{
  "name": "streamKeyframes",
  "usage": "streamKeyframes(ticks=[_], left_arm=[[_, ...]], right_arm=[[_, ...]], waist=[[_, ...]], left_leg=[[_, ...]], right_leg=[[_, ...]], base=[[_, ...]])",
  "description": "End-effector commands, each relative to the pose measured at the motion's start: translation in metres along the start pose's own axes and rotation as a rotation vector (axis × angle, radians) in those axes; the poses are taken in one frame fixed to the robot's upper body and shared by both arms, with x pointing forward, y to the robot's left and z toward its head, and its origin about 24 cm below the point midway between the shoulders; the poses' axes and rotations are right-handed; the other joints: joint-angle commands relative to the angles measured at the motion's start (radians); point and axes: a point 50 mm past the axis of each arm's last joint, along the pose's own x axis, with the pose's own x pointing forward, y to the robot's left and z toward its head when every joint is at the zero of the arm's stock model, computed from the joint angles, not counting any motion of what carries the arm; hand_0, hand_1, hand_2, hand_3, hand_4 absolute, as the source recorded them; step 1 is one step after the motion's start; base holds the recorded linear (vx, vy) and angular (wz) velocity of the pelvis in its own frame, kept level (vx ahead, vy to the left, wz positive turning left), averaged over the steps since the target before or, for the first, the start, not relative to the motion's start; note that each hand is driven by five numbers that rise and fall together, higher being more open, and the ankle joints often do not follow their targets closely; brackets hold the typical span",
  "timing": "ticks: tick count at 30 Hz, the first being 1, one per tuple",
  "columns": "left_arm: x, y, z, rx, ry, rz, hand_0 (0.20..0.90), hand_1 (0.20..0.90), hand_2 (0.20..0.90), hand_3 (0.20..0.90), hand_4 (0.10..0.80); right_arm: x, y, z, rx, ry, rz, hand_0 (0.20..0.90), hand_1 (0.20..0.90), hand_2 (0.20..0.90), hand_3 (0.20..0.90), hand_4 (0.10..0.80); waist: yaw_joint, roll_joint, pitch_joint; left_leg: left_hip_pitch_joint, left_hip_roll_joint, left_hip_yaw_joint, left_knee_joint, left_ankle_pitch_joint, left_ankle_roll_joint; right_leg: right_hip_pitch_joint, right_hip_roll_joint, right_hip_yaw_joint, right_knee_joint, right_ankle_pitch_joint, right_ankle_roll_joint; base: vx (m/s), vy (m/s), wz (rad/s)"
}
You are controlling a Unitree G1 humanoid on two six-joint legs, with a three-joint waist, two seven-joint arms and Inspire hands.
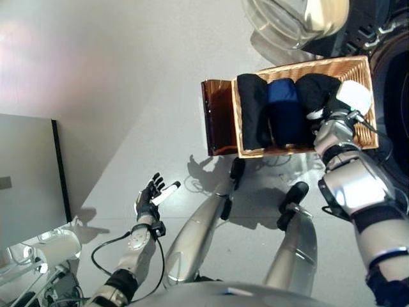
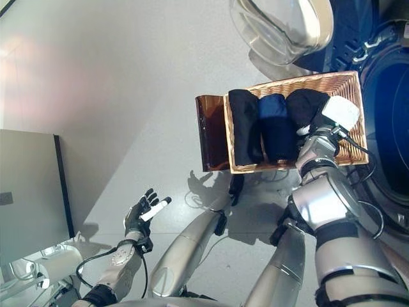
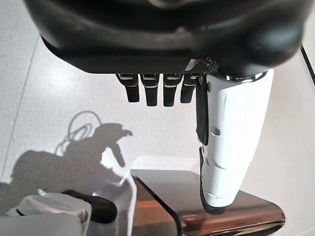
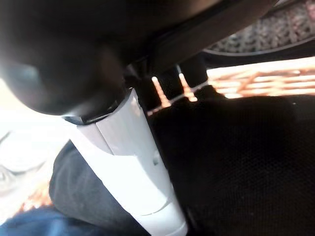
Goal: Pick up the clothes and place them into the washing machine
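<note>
A wicker basket (image 1: 361, 67) holds three folded garments: a black one (image 1: 252, 109) on the left, a blue one (image 1: 284, 109) in the middle and another black one (image 1: 313, 86) on the right. My right hand (image 1: 339, 103) reaches into the basket and lies on the right black garment (image 4: 246, 157). Its white-covered thumb (image 4: 133, 167) rests against that cloth, and the grip itself is hidden. My left hand (image 1: 150, 195) hangs low at the left above the floor, open and holding nothing. The washing machine drum (image 2: 390, 128) gapes just right of the basket.
The machine's round glass door (image 1: 294, 19) stands swung open behind the basket. A brown translucent stand (image 1: 217, 115) juts out at the basket's left side. A grey cabinet (image 1: 29, 179) and a white appliance (image 1: 51, 246) stand at the far left.
</note>
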Motion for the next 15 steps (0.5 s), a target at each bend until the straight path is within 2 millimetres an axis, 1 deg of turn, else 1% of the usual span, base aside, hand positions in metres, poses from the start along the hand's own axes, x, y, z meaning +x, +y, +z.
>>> streamKeyframes(ticks=[1, 5, 6, 7, 8, 9, 10, 11, 12, 13, 14, 15], left_arm=[[-0.001, 0.036, 0.008, -0.021, -0.048, 0.14, 0.9, 0.9, 0.9, 0.9, 0.8], [-0.001, 0.04, 0.004, -0.021, -0.028, 0.156, 0.9, 0.9, 0.9, 0.9, 0.8], [-0.002, 0.042, 0.002, -0.026, -0.023, 0.165, 0.9, 0.9, 0.9, 0.9, 0.8], [-0.002, 0.042, 0.002, -0.026, -0.023, 0.165, 0.9, 0.9, 0.9, 0.9, 0.8], [-0.002, 0.043, 0.001, -0.029, -0.017, 0.169, 0.9, 0.9, 0.9, 0.9, 0.8], [-0.004, 0.045, -0.003, -0.033, -0.003, 0.18, 0.9, 0.9, 0.9, 0.9, 0.8], [-0.004, 0.045, -0.003, -0.032, -0.003, 0.18, 0.9, 0.9, 0.9, 0.9, 0.8], [-0.006, 0.045, -0.007, -0.044, 0.008, 0.183, 0.9, 0.9, 0.9, 0.9, 0.8], [-0.006, 0.045, -0.007, -0.043, 0.008, 0.183, 0.9, 0.9, 0.9, 0.9, 0.8], [-0.006, 0.044, -0.007, -0.045, 0.004, 0.179, 0.9, 0.9, 0.9, 0.9, 0.8], [-0.007, 0.044, -0.008, -0.052, 0.007, 0.174, 0.9, 0.9, 0.9, 0.9, 0.8], [-0.007, 0.042, -0.008, -0.062, 0.005, 0.165, 0.9, 0.9, 0.9, 0.9, 0.8]], right_arm=[[0.017, -0.045, 0.005, 0.033, -0.022, -0.162, 0.2, 0.2, 0.2, 0.2, 0.3], [0.016, -0.043, 0.008, 0.117, -0.022, -0.159, 0.2, 0.2, 0.2, 0.2, 0.3], [0.015, -0.041, 0.008, 0.191, -0.015, -0.164, 0.2, 0.2, 0.2, 0.2, 0.3], [0.015, -0.041, 0.008, 0.191, -0.015, -0.164, 0.2, 0.2, 0.2, 0.2, 0.3], [0.014, -0.037, 0.009, 0.236, -0.013, -0.154, 0.2, 0.2, 0.2, 0.2, 0.3], [0.011, -0.032, 0.012, 0.347, -0.003, -0.151, 0.2, 0.2, 0.2, 0.2, 0.3], [0.011, -0.032, 0.012, 0.347, -0.003, -0.15, 0.2, 0.2, 0.2, 0.2, 0.3], [0.008, -0.023, 0.008, 0.527, 0.048, -0.132, 0.2, 0.2, 0.2, 0.2, 0.3], [0.008, -0.023, 0.008, 0.527, 0.048, -0.132, 0.2, 0.2, 0.2, 0.2, 0.3], [0.005, -0.018, 0.009, 0.654, 0.072, -0.129, 0.2, 0.2, 0.2, 0.2, 0.3], [0.001, -0.008, 0.006, 0.853, 0.125, -0.097, 0.2, 0.2, 0.2, 0.2, 0.3], [-0.006, 0.008, -0.003, 1.159, 0.238, -0.073, 0.2, 0.2, 0.2, 0.2, 0.3]], waist=[[-0.009, -0.014, 0.012], [-0.027, -0.034, 0.009], [-0.035, -0.038, 0.007], [-0.035, -0.038, 0.007], [-0.04, -0.043, 0.004], [-0.048, -0.051, -0.001], [-0.048, -0.051, -0.001], [-0.058, -0.056, -0.005], [-0.057, -0.057, -0.005], [-0.06, -0.06, -0.008], [-0.065, -0.06, -0.008], [-0.068, -0.06, -0.01]], left_leg=[[0.012, -0.002, 0.014, 0.013, -0.08, -0.082], [0.062, 0.006, 0.019, -0.017, -0.073, -0.084], [0.076, 0.018, 0.022, -0.039, -0.041, -0.079], [0.076, 0.018, 0.022, -0.039, -0.041, -0.079], [0.087, 0.02, 0.024, -0.045, -0.039, -0.079], [0.108, 0.024, 0.028, -0.058, -0.038, -0.078], [0.108, 0.024, 0.028, -0.058, -0.038, -0.078], [0.124, 0.028, 0.032, -0.072, -0.035, -0.077], [0.125, 0.028, 0.033, -0.072, -0.035, -0.077], [0.129, 0.03, 0.034, -0.076, -0.035, -0.076], [0.133, 0.032, 0.037, -0.079, -0.035, -0.076], [0.141, 0.036, 0.039, -0.083, -0.04, -0.074]], right_leg=[[0.191, 0.034, -0.001, -0.128, -0.01, -0.01], [0.24, 0.045, 0.0, -0.167, 0.003, -0.008], [0.257, 0.052, -0.011, -0.2, 0.038, -0.013], [0.257, 0.052, -0.011, -0.2, 0.038, -0.013], [0.269, 0.053, -0.01, -0.214, 0.043, -0.012], [0.288, 0.059, -0.009, -0.235, 0.051, -0.01], [0.289, 0.059, -0.009, -0.236, 0.051, -0.01], [0.303, 0.061, -0.006, -0.257, 0.059, -0.008], [0.303, 0.061, -0.006, -0.257, 0.059, -0.008], [0.307, 0.061, -0.004, -0.264, 0.062, -0.007], [0.312, 0.06, -0.006, -0.272, 0.064, -0.006], [0.317, 0.06, -0.004, -0.28, 0.065, -0.003]], base=[[0.004, -0.032, -0.18], [-0.017, -0.027, -0.15], [-0.08, -0.03, -0.15], [-0.075, -0.035, -0.18], [0.014, -0.038, -0.18], [0.015, -0.038, -0.15], [0.019, -0.036, -0.07], [0.011, -0.014, -0.05], [0.011, -0.025, -0.14], [0.003, -0.022, -0.22], [0.018, -0.031, -0.25], [0.018, -0.02, -0.18]])
